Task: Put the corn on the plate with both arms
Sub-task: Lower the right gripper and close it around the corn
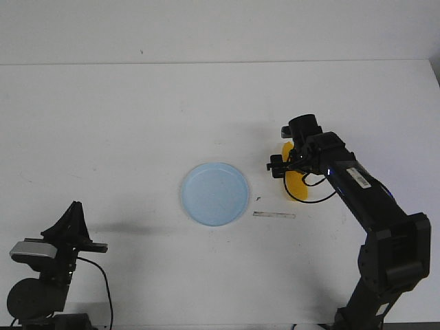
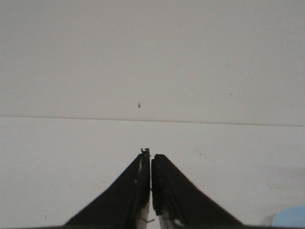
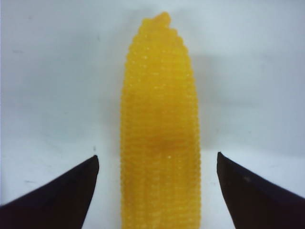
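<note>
The yellow corn lies on the white table to the right of the pale blue plate. My right gripper hangs over the corn and hides part of it. In the right wrist view the corn runs lengthwise between the two spread fingertips, with table showing on both sides, so the right gripper is open and not touching it. My left gripper rests at the near left corner, far from the plate. In the left wrist view its fingers meet: the left gripper is shut on nothing.
A small grey strip lies on the table just in front of the corn, right of the plate. A sliver of the plate shows in a corner of the left wrist view. The table's far edge meets a white wall.
</note>
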Action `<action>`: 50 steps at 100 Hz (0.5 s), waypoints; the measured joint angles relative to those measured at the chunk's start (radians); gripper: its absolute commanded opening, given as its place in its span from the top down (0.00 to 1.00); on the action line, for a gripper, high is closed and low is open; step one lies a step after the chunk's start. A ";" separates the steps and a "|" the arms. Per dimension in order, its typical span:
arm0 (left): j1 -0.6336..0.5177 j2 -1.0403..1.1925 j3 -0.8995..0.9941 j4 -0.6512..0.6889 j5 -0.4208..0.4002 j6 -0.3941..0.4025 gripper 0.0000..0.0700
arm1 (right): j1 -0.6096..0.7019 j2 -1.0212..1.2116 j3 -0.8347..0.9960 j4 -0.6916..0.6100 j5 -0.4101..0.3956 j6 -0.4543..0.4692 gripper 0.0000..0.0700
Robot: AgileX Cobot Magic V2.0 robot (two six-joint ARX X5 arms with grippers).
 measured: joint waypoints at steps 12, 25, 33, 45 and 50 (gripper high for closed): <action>0.000 0.000 0.000 0.000 0.000 0.000 1.00 | 0.000 0.032 0.000 -0.005 0.000 0.000 0.25; 0.000 0.000 0.000 0.000 0.000 0.000 1.00 | 0.000 0.038 0.000 -0.004 0.000 0.000 0.46; 0.000 0.000 0.000 0.000 0.000 0.000 1.00 | 0.000 0.038 0.000 -0.002 0.000 0.000 0.47; 0.000 0.000 0.000 0.000 0.000 0.000 1.00 | -0.006 0.038 0.000 -0.002 0.000 0.001 0.47; 0.000 0.000 0.000 0.000 0.000 0.000 1.00 | -0.006 0.038 0.000 -0.002 0.000 0.001 0.47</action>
